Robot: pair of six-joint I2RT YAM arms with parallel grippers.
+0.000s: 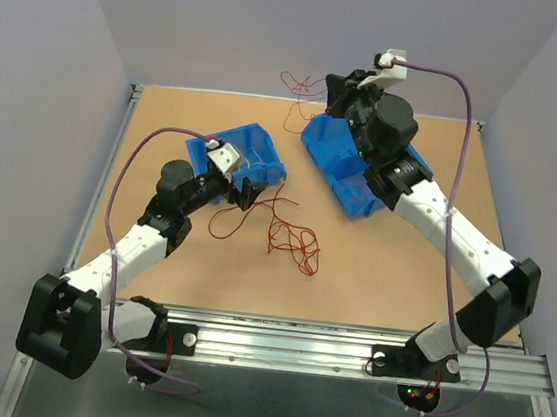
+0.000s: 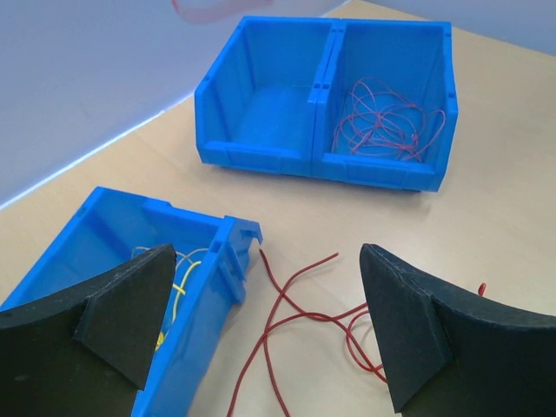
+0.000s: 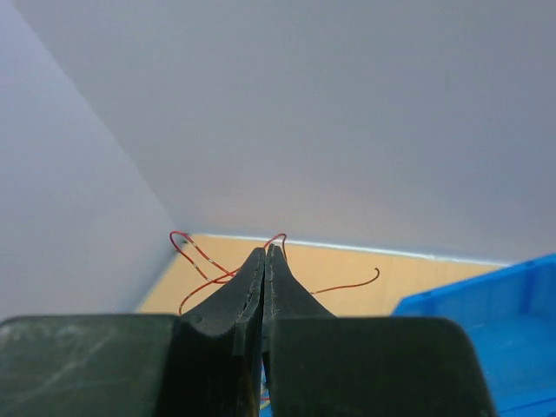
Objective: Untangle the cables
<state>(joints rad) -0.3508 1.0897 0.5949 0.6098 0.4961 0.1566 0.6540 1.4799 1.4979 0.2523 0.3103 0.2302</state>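
Observation:
A loose tangle of red cables point(image 1: 290, 236) lies on the table in front of the left bin. My left gripper point(image 1: 247, 193) hovers over one end of it, wide open; in the left wrist view a red strand point(image 2: 291, 317) runs across the table between its fingers point(image 2: 130, 300) with nothing gripped. My right gripper point(image 1: 332, 89) is raised at the back of the table, shut on a thin red cable point(image 1: 297, 90). In the right wrist view that cable point(image 3: 198, 253) loops out on both sides of the closed tips point(image 3: 266, 252). A yellow cable point(image 2: 181, 285) lies in the near bin.
A single blue bin point(image 1: 255, 146) stands just beyond my left gripper. A double blue bin point(image 1: 337, 155) lies under my right arm; its right compartment holds a bundle of red wire point(image 2: 387, 122), its left compartment point(image 2: 261, 104) shows none. Walls enclose the table's back and sides.

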